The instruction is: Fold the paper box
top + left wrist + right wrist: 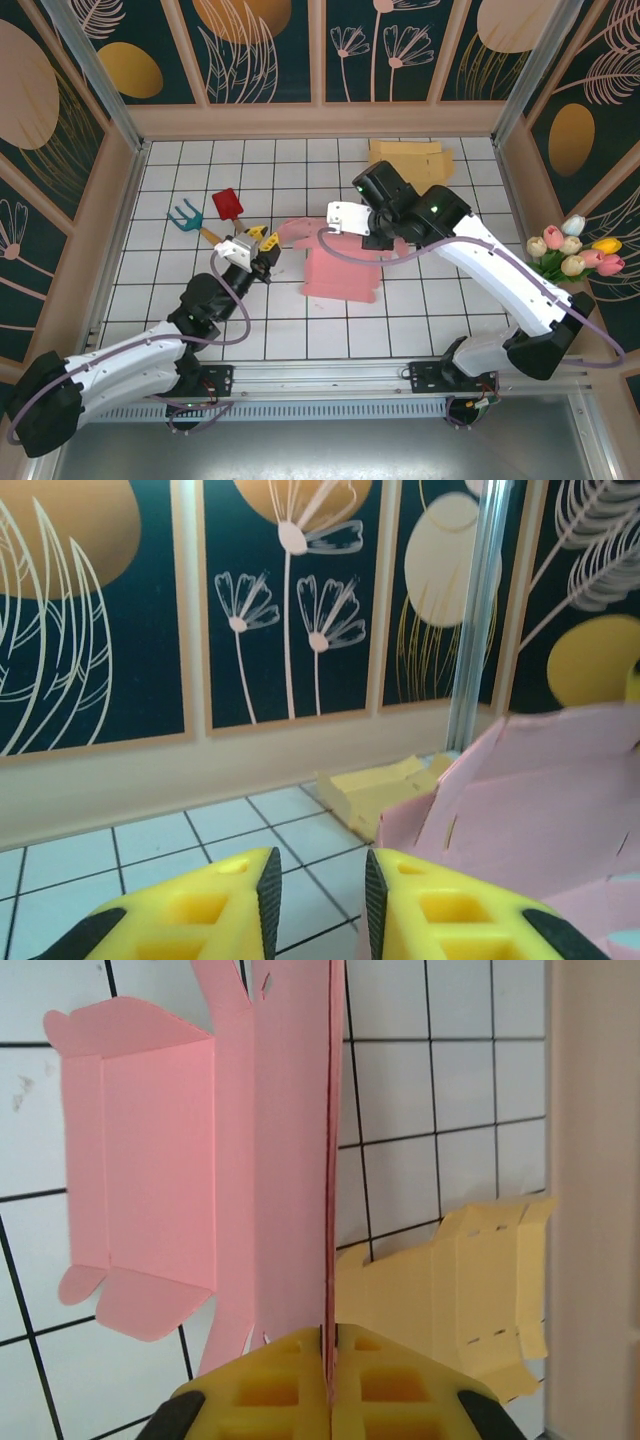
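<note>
Right claw point(328, 1338) closed, one pink box point(160, 1160) pinched

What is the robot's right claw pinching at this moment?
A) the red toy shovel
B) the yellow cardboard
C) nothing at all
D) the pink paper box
D: in the right wrist view the right claw is shut on a thin upright panel of the pink paper box, while the yellow cardboard lies untouched on the tiles.
</note>
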You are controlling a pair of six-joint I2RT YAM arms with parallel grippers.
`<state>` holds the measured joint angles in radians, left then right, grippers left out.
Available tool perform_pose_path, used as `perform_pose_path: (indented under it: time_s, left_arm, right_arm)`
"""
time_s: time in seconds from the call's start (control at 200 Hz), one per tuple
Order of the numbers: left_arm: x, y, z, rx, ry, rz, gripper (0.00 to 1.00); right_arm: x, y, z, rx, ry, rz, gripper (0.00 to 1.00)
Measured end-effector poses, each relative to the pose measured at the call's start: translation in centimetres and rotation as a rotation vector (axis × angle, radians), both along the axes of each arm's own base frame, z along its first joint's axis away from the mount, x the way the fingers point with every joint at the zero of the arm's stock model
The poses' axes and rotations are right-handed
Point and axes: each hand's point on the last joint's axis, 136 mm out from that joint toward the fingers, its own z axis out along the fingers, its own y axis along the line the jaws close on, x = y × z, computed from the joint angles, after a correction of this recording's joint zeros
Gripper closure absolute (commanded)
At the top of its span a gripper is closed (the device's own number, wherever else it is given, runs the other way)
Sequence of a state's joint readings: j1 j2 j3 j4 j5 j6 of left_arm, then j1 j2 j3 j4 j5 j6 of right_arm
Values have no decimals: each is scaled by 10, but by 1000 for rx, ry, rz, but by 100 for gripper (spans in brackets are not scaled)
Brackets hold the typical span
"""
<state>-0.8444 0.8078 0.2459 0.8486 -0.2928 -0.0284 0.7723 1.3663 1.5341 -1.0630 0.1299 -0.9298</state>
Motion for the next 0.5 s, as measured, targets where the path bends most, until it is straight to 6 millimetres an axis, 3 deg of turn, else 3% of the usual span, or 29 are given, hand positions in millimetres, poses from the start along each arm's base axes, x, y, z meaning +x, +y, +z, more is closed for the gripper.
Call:
perform_pose_path:
  time_s: [0.13,0.265,0.405,0.5]
  left_arm:
    - [-6,4,13,-92,4,-24,74]
    - [-2,-12,4,-130,89,-85,78]
    - [13,-43,-16,-118,227,-148,82]
    - [19,-54,-32,-105,294,-160,84]
  right_arm:
    - [10,-3,0,43,11,3,100]
    - [20,-4,-9,87,35,22,100]
    - [32,-8,-42,88,102,26,100]
    - [40,-13,-68,83,155,25,100]
